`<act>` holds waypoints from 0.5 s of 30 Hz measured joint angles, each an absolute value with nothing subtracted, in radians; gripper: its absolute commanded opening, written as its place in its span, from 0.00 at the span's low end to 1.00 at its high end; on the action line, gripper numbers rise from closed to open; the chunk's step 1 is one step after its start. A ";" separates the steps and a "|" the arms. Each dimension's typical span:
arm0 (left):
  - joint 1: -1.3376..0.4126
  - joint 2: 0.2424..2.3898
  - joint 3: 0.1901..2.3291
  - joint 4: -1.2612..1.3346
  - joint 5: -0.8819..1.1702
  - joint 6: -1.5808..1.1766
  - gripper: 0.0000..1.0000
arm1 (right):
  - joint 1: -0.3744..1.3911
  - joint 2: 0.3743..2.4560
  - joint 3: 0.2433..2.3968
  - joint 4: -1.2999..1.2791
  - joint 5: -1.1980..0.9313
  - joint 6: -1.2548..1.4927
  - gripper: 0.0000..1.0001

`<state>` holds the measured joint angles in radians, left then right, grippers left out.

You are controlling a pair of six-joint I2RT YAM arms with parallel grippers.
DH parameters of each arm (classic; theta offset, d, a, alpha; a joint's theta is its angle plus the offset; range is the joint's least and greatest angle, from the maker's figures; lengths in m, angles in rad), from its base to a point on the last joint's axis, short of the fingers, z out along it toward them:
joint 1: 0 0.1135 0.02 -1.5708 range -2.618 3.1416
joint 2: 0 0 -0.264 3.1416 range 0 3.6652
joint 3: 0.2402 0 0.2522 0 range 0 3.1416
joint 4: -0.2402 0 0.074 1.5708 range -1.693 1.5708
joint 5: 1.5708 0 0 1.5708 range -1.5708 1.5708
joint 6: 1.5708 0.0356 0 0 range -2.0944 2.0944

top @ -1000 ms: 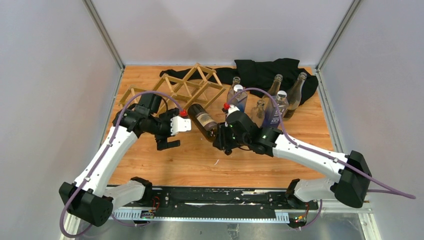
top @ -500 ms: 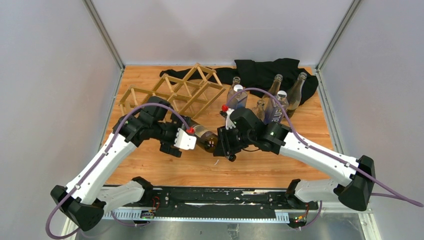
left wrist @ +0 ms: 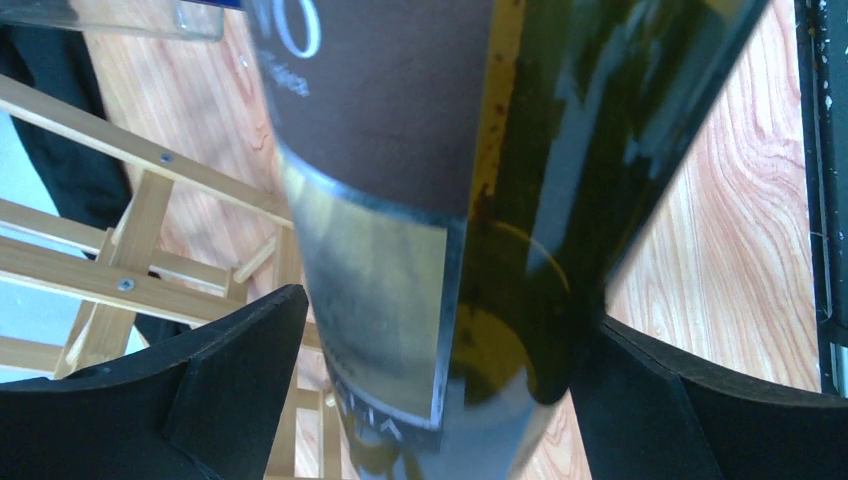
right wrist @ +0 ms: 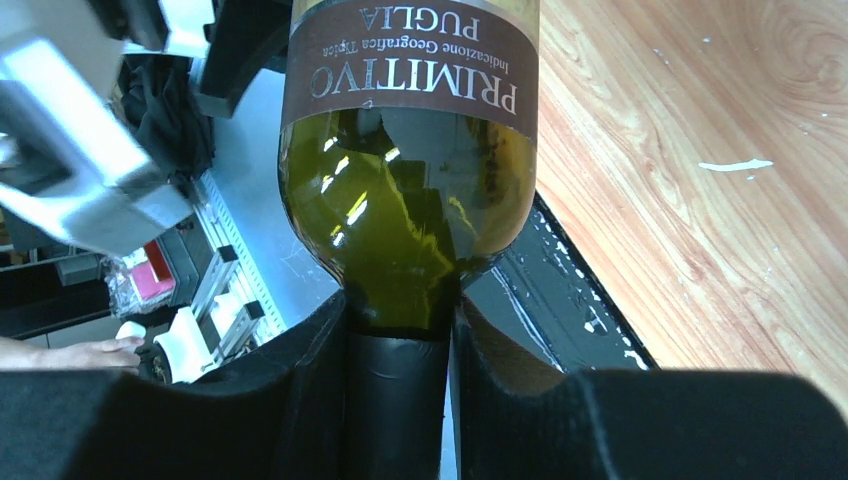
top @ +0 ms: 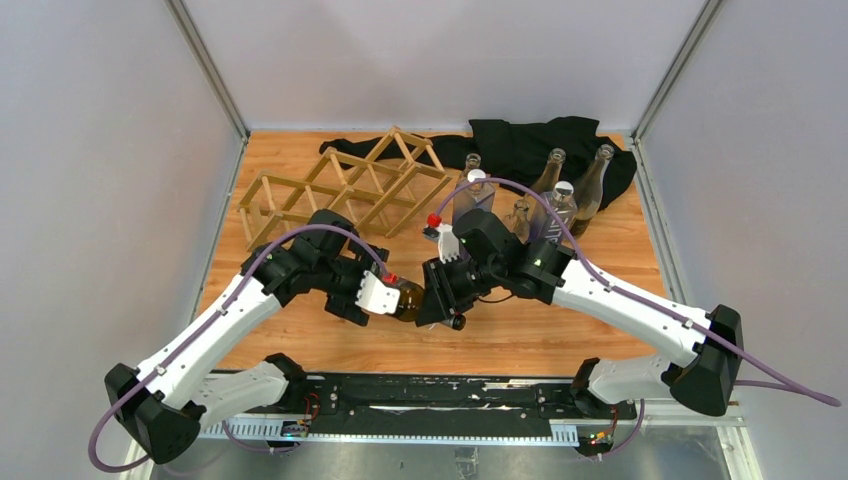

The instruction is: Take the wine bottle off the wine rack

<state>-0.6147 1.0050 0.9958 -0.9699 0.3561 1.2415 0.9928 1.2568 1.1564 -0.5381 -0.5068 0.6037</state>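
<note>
The wine bottle (top: 407,299) hangs clear, just near of the wine rack (top: 340,185). Neck clamped in right gripper (right wrist: 398,330); body between the open jaws of left gripper (left wrist: 440,340).

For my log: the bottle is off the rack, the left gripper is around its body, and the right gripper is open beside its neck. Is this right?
Not quite: the right gripper is shut on the neck, as the right wrist view shows. The bottle is off the rack, with the left gripper around its body.
</note>
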 measured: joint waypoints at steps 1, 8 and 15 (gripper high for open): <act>-0.619 1.005 0.988 -0.965 0.353 1.241 0.94 | 0.993 1.257 1.156 -0.535 -0.516 0.603 0.00; -0.631 0.992 0.950 -0.937 0.329 1.235 0.00 | 0.995 1.257 1.160 -0.525 -0.518 0.591 0.32; -0.641 0.949 0.894 -0.836 0.295 1.108 0.00 | 0.994 1.188 1.174 -0.488 -0.453 0.554 0.88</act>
<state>-0.6407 0.9493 0.8944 -0.8356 0.2955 1.1076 0.9943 1.1885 1.1744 -0.4881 -0.4530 0.5545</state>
